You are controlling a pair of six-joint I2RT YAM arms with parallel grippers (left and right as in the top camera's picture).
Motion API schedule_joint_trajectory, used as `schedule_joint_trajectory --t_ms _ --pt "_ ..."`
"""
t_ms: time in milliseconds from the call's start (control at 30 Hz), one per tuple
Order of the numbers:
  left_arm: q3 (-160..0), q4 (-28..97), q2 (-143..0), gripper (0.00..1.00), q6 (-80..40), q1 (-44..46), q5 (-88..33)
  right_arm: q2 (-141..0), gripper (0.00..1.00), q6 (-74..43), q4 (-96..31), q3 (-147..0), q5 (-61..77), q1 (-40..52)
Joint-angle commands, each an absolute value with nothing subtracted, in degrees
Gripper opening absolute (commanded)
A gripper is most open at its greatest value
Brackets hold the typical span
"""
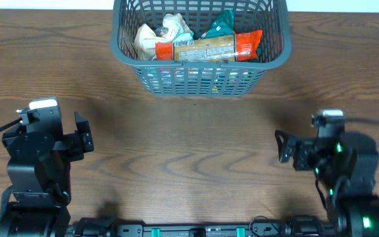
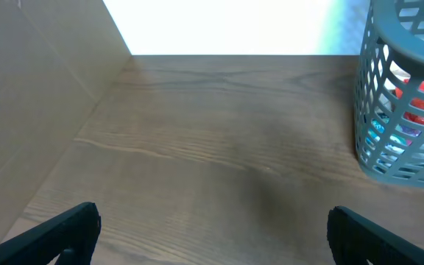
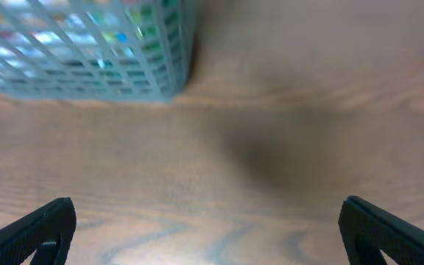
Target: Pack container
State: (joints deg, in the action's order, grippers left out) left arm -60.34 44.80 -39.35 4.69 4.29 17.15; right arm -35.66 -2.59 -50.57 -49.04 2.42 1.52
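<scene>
Container (image 1: 196,82) sits at the far middle of the worktop (image 1: 189,148), well apart from both arms.

Left jaws are spread wide with nothing between them. In the left wrist view their two dark fingers (image 2: 61,232) show only at the bottom corners, and bare wood grain fills the gap. Right jaws are spread just as wide and hold nothing. Their dark fingers (image 3: 39,232) sit at the bottom corners of the right wrist view, over bare wood.

From overhead, the left arm (image 1: 35,158) stands at the near left of the worktop and the right arm (image 1: 347,174) at the near right, with open wood between them.

Beyond them, the container is a grey basket with slotted sides and a thick rim. Several packets lie inside it. An orange-red packet (image 1: 209,47) with a tan middle lies across the front, a teal packet (image 1: 221,25) is behind it, and pale crumpled packets (image 1: 170,27) are to the left. Their colours show through the slots in both wrist views.
</scene>
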Motion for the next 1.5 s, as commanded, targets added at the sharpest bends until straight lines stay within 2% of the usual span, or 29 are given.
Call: schedule_joint_trajectory --t_ms 0,233,600,733,900,1200,1467 --pt "-60.20 44.69 -39.22 0.99 4.21 4.43 18.11 -30.20 0.99 -2.04 -50.11 -47.77 -2.55 3.07" --pt "-60.20 44.69 -39.22 0.99 4.21 4.43 18.09 -20.38 0.99 -2.96 -39.94 -35.20 -2.68 3.11" --pt "-60.20 44.71 -39.22 0.99 4.21 4.43 18.09 -9.45 0.99 -7.27 -7.18 -8.64 -2.35 4.03" --pt "-60.20 44.71 -39.22 0.99 4.21 4.43 18.09 -6.61 0.99 -7.18 -0.30 -3.73 -2.37 4.62" --pt "-60.20 44.71 -39.22 0.99 4.21 4.43 18.09 -2.33 0.99 -5.30 -0.64 -0.27 -2.35 4.97" --pt "-60.20 44.71 -39.22 0.99 4.21 4.43 18.09 -0.36 0.99 8.82 -4.32 -0.30 -1.13 4.91" --pt "-60.20 44.71 -39.22 0.98 4.21 4.43 18.09 -0.38 0.99 9.32 -4.14 -0.30 -1.26 4.82"
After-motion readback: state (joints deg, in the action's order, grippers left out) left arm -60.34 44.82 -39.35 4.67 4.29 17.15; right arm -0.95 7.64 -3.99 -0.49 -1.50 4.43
